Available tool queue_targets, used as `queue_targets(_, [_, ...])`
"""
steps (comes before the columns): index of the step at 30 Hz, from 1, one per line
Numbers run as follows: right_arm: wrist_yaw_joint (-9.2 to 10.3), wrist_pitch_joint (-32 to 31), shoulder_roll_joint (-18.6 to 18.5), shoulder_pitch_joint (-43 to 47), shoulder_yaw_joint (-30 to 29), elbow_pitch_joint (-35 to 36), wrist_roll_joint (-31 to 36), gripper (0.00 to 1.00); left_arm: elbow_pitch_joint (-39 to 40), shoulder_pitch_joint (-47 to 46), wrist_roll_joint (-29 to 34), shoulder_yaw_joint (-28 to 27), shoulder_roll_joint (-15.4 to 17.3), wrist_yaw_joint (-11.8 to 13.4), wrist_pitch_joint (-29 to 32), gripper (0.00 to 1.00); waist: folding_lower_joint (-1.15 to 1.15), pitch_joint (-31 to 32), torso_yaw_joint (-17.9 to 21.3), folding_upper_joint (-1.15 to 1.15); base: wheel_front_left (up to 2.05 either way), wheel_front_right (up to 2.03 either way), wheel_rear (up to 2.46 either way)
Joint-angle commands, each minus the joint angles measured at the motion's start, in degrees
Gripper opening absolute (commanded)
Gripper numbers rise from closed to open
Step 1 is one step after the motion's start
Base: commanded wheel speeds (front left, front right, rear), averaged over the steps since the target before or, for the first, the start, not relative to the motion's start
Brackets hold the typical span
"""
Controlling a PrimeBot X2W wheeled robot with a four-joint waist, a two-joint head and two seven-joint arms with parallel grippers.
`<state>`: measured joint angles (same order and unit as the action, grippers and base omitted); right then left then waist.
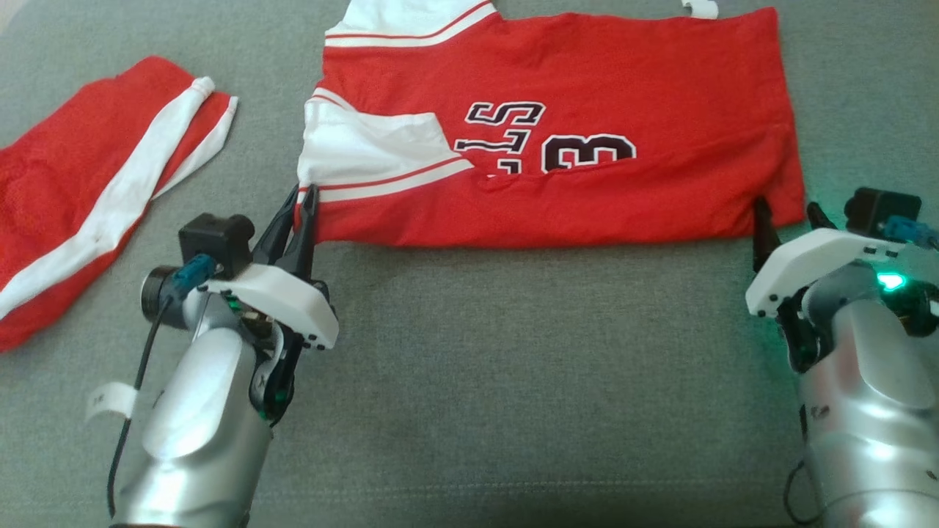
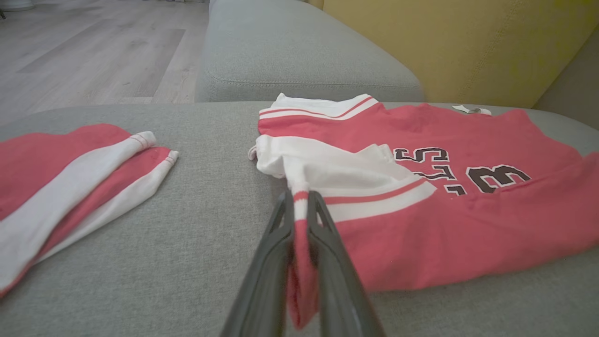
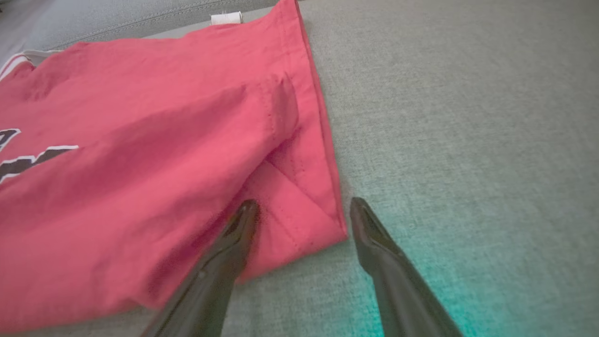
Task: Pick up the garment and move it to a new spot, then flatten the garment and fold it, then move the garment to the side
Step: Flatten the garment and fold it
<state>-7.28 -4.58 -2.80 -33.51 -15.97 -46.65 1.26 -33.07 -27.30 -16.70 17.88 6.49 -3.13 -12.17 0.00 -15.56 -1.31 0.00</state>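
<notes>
The jersey [image 1: 623,73] is looking like soft matt cloth; the sofa [image 1: 513,367] under it is showing rough weave; fingers [image 3: 220,262] beside it are looking dull and matt.

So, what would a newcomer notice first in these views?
The red jersey lies spread across the grey couch, in the middle of the head view. The left gripper is shut on its near left corner, while the right gripper stands open at the near right corner. Another red-and-white garment lies to the left.
</notes>
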Motion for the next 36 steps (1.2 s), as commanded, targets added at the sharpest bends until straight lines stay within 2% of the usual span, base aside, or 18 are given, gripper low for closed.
queue_targets(1, [-0.21, 0.1, -0.1, -2.0, 0.9, 1.2, 0.7, 1.00, 2.1, -2.0, 0.5, -1.6, 1.2, 0.0, -0.2, 0.00, 0.00, -0.2, -0.2, 0.00, 0.00, 0.00, 0.00])
queue_targets(4, [-0.21, 0.0, -0.1, -3.4, 0.0, -1.1, 2.7, 1.00, 3.0, -1.7, 0.4, -1.5, 1.6, 0.1, 0.3, 0.00, 0.00, -0.5, -0.3, 0.00, 0.00, 0.00, 0.00])
queue_targets(5, [-0.21, 0.0, -0.1, -3.8, -0.1, -1.9, 3.0, 0.11, 3.2, -1.5, 0.4, -1.6, 1.9, 0.2, 0.5, 0.00, 0.00, -0.5, -0.2, 0.00, 0.00, 0.00, 0.00])
queue_targets(6, [-0.21, 0.2, -0.1, -4.1, -0.1, -2.6, 3.2, 0.00, 3.2, -1.4, 0.3, -1.6, 2.2, 0.3, 0.6, 0.00, 0.00, -0.3, -0.1, 0.00, 0.00, 0.00, 0.00])
queue_targets(15, [-0.21, 3.7, -0.1, -3.6, -0.8, -6.0, 2.1, 0.00, 2.3, 1.3, -0.4, -2.2, 4.0, 1.2, 1.4, 0.00, 0.00, 3.6, 1.5, 0.00, 0.00, 0.00, 0.00])
queue_targets(24, [-0.21, 3.8, -0.1, 2.8, 1.7, -7.2, -6.5, 0.00, 2.4, 8.0, -1.3, -1.1, 5.2, 1.1, 3.7, 0.00, 0.00, 11.2, 2.5, 0.00, 0.00, 0.00, 0.00])
queue_targets(29, [-0.21, 0.9, -0.1, 8.9, 3.3, -4.3, -10.8, 0.00, 4.7, 13.7, -2.4, 0.4, 5.5, 0.3, 7.5, 0.00, 0.00, 14.7, 3.0, 0.00, 0.00, 0.00, 0.00])
queue_targets(36, [-0.21, -4.1, -0.1, 17.3, 5.0, 4.3, -12.7, 0.00, 8.7, 19.3, -2.7, 2.4, 5.9, 0.6, 11.4, 0.00, 0.00, 15.9, 4.3, 0.00, 0.00, 0.00, 0.00])
